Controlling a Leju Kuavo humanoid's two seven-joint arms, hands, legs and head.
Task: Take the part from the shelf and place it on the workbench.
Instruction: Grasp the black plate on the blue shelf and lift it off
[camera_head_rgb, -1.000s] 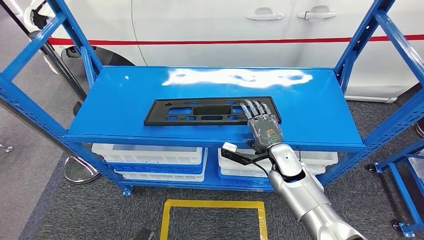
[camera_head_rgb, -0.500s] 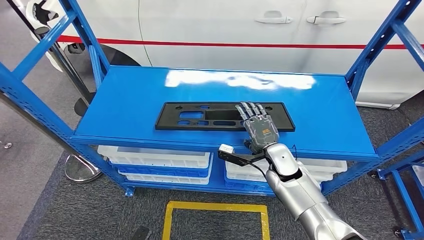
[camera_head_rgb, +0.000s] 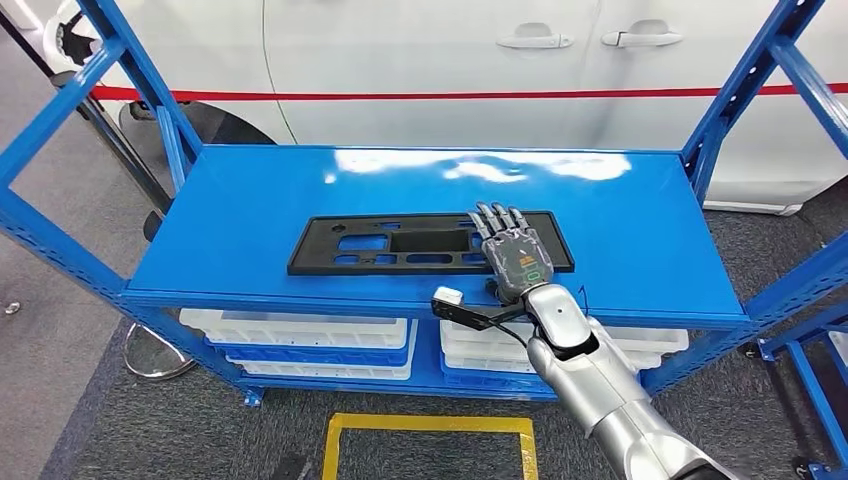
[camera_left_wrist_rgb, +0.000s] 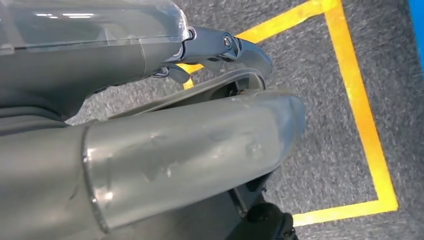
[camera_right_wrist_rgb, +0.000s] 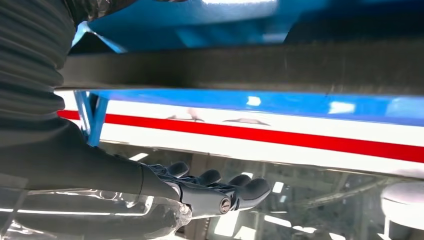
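Observation:
A flat black plastic part with several cutouts lies along the front of the blue shelf top. My right hand reaches over the shelf's front edge, its fingers stretched out flat above the part's right end. In the right wrist view the part is a dark band, with a gap between it and the spread fingers of the right hand, which hold nothing. My left hand hangs over the carpet and holds nothing.
Blue uprights frame the shelf on both sides. White bins sit on the lower level. A white car stands close behind. A yellow tape square marks the carpet in front. Another blue frame stands at the right.
The whole picture has shifted a little, so the camera moved. My right hand stays over the right end of the part, which lies in the same spot on the shelf.

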